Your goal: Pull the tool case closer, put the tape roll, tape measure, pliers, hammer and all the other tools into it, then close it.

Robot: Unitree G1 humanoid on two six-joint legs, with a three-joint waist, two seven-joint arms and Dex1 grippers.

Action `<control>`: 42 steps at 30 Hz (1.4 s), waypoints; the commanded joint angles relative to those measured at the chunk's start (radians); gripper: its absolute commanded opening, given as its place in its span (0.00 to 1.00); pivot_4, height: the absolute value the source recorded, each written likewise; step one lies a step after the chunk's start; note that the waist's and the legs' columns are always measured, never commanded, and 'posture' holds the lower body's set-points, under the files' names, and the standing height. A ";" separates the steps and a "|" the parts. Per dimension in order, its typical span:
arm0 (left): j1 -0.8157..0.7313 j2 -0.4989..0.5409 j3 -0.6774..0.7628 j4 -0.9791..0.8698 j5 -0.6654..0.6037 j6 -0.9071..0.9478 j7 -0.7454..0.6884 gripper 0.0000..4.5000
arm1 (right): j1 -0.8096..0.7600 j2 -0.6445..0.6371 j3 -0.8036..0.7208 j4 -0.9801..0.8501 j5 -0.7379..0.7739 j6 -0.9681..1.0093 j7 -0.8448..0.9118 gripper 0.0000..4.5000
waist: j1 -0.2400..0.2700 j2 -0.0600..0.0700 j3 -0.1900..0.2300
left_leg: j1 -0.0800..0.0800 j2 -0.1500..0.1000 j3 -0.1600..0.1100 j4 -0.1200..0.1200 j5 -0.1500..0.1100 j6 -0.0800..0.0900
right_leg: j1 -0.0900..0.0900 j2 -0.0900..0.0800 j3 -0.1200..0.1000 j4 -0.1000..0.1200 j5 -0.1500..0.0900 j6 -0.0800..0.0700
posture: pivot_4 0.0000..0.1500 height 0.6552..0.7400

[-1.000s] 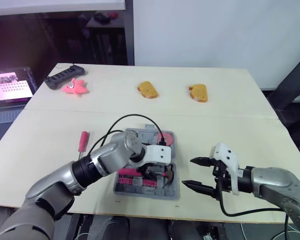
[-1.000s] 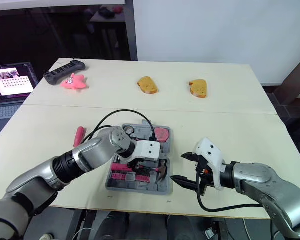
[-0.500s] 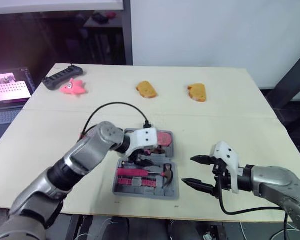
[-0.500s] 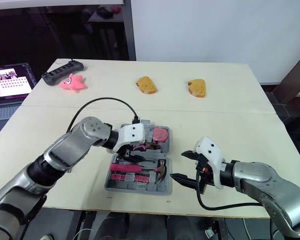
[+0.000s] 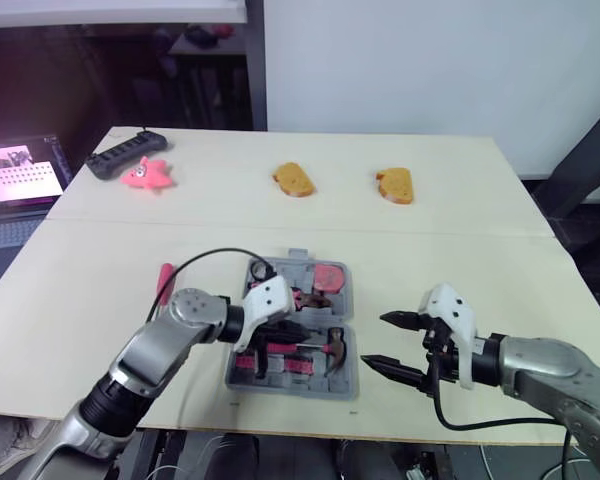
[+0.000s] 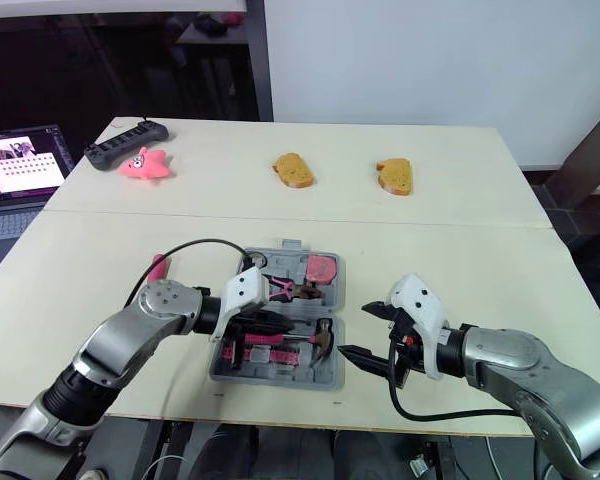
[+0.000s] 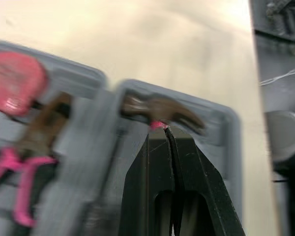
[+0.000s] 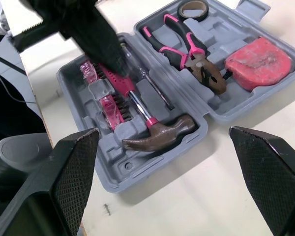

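Your left claw (image 5: 285, 330) is pinched shut at lower centre of the left eye view, low over the open tool case (image 5: 342, 382) on the table (image 5: 460, 250). Your right claw (image 5: 377, 342) gapes wide at lower right, beside the case but apart from it. A pink-handled screwdriver (image 5: 165, 282) lies left of the case. In the left wrist view the fingers (image 7: 147, 172) meet with nothing between them, and the hammer (image 7: 162, 109) lies just past them. In the right wrist view the hammer, pliers (image 8: 187, 46), tape measure (image 8: 258, 56) and tape roll (image 8: 193, 9) lie in the case.

Head stereo overhead; wrist cameras near tool case (image 8: 152, 166).
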 commanded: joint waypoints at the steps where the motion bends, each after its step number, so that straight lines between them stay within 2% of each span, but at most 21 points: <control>1: 0.003 0.013 0.007 0.025 0.023 -0.075 0.006 0.01 | 0.006 0.001 -0.028 -0.040 0.017 -0.002 -0.006 1.00 | 0.001 0.000 0.000 | 0.000 0.000 0.000 0.000 0.000 0.000 | 0.000 0.000 0.000 0.000 0.000 0.000 | 1.00 1.00; 27: 0.026 0.020 -0.058 0.133 0.128 -0.143 0.021 0.01 | 0.010 -0.001 -0.034 -0.050 0.043 0.013 -0.031 1.00 | 0.001 0.000 0.000 | 0.000 0.000 0.000 0.000 0.000 0.000 | 0.000 0.000 0.000 -0.001 0.000 0.000 | 1.00 1.00; 42: 0.016 0.006 -0.068 0.195 0.092 0.030 0.030 0.01 | 0.016 -0.002 -0.044 -0.061 0.060 0.026 -0.038 1.00 | 0.001 0.001 -0.001 | 0.002 0.000 0.000 0.000 0.000 0.000 | 0.003 0.000 0.000 -0.001 0.000 0.000 | 1.00 1.00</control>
